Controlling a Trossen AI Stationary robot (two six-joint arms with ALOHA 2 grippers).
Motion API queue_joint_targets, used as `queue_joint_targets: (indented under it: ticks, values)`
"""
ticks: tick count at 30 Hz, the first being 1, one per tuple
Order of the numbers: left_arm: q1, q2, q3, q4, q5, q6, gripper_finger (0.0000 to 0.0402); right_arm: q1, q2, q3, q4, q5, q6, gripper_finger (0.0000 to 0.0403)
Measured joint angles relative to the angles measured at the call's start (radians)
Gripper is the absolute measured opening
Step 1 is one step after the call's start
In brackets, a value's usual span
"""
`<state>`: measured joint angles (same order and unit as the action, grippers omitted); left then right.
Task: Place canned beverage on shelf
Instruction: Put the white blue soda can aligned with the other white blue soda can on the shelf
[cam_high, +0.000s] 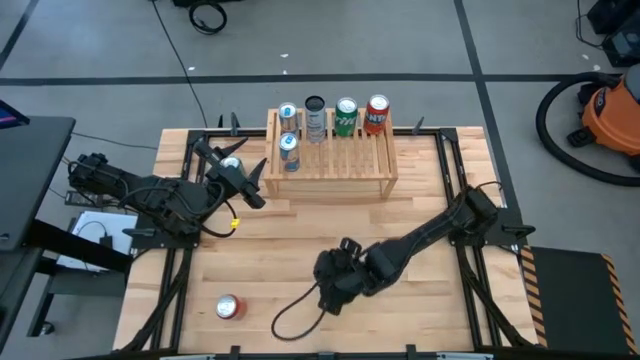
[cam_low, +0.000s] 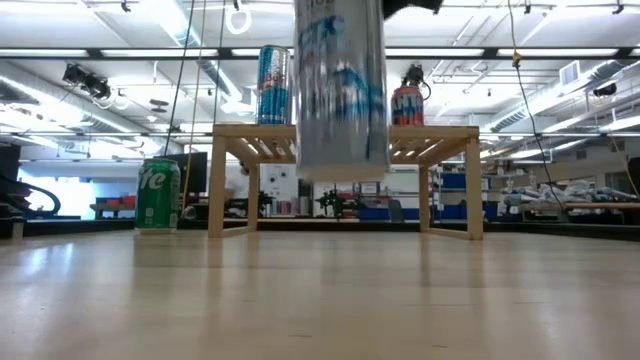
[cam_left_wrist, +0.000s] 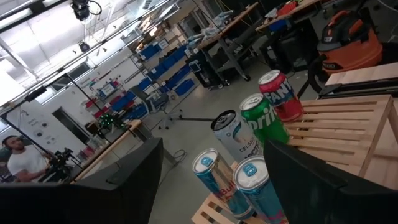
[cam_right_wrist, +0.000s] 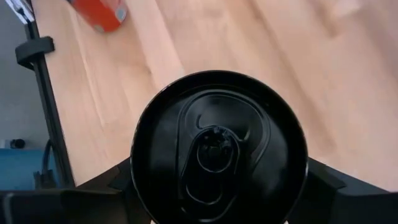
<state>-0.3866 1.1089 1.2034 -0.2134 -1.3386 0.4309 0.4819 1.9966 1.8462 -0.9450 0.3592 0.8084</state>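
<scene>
The light-wood shelf (cam_high: 330, 160) stands at the table's far middle. On its slatted top stand two blue-silver cans (cam_high: 289, 150), a silver can (cam_high: 315, 118), a green can (cam_high: 346, 116) and a red can (cam_high: 376, 113). My right gripper (cam_high: 335, 278) is at the table's near middle, shut on a silver-blue can (cam_low: 340, 90) with a black lid (cam_right_wrist: 217, 149). My left gripper (cam_high: 235, 175) hovers open beside the shelf's left end, above a green can (cam_low: 157, 195) that stands on the table. My right gripper pinches the silver-blue can between its two fingers (cam_right_wrist: 121, 180), one on each side of the can's wall (cam_right_wrist: 140, 186) just below the black lid. The fingers come slanting down from above. The can hangs upright, its bottom (cam_low: 340, 172) clear of the table.
A red can (cam_high: 230, 307) stands upright near the table's near left corner. A black cable (cam_high: 295, 312) loops over the near middle. Bare wood lies between the lifted can and the shelf's front. An orange vacuum (cam_high: 605, 110) stands off the table, far right.
</scene>
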Motion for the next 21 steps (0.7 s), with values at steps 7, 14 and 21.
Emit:
queue_joint_targets:
  ticks: [7, 14, 21]
  values:
    - [-0.004, -0.027, 0.000, 0.001, 0.000, 0.000, 0.0282, -0.108, -0.140, 0.001, -0.043, -0.011, -0.203, 0.0267]
    - [-0.005, -0.073, 0.000, 0.001, 0.000, -0.026, 0.0282, -0.268, -0.271, 0.002, -0.045, -0.072, -0.426, 0.0267]
    - [-0.005, -0.096, 0.000, -0.003, 0.000, -0.026, 0.0282, -0.426, -0.332, 0.002, -0.047, -0.179, -0.627, 0.0267]
